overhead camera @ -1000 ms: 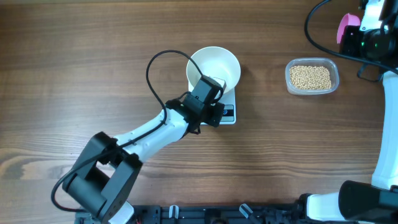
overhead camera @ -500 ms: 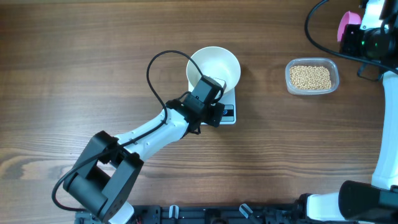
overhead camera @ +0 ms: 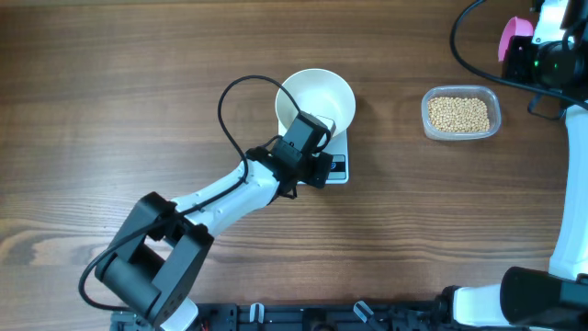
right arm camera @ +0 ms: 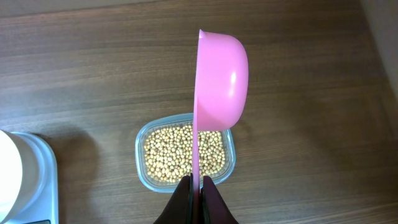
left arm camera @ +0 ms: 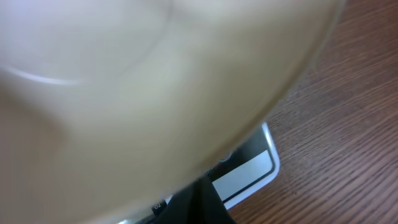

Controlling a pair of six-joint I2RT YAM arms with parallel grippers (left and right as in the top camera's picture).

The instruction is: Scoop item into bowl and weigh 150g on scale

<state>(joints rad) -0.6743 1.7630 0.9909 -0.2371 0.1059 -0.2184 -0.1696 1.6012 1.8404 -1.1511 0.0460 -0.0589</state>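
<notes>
The white bowl stands on the small white scale mid-table. My left gripper is shut at the scale's front panel. In the left wrist view the bowl fills the frame, one dark finger lies under its wall, and the scale's display shows below. The bowl looks empty from above. My right gripper is shut on the handle of a pink scoop, held on edge above the beans. From overhead, that gripper and scoop sit at the far right.
A clear plastic tub holds the beans, right of the scale on the wooden table. The left arm's black cable loops beside the bowl. The right arm's base runs down the right edge.
</notes>
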